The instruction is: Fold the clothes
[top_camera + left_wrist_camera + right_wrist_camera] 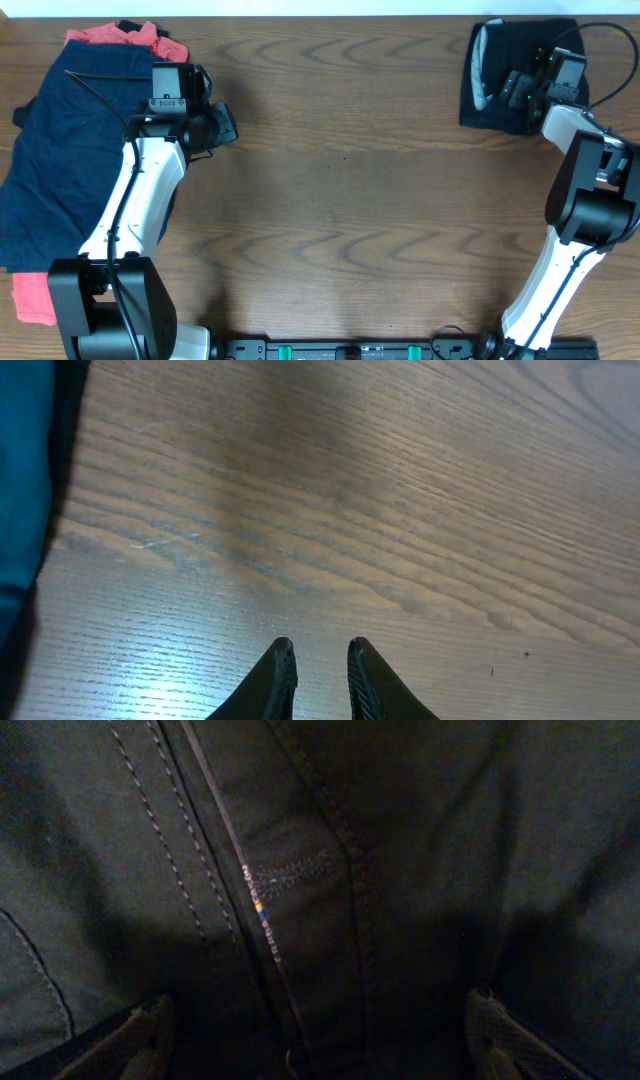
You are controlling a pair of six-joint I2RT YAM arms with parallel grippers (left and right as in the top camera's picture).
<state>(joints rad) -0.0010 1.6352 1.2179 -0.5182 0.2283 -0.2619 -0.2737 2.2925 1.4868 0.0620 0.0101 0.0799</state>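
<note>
Folded black shorts (520, 85) at the table's (350, 200) far right corner, right gripper (320, 1030) spread wide above them, holding nothing; left gripper (320, 680) nearly closed, empty, beside navy shorts (70, 160) and coral-red piece (120, 38), judged next for folding.

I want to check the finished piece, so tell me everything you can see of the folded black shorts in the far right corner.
The black shorts lie folded into a compact, roughly square bundle at the table's far right corner. The fabric looks like matte woven cloth with stitched seams, plain in the right wrist view. Pale grey waistband lining shows along the left edge. The right gripper is over them with its fingers spread wide; whether it touches the cloth is unclear.
</note>
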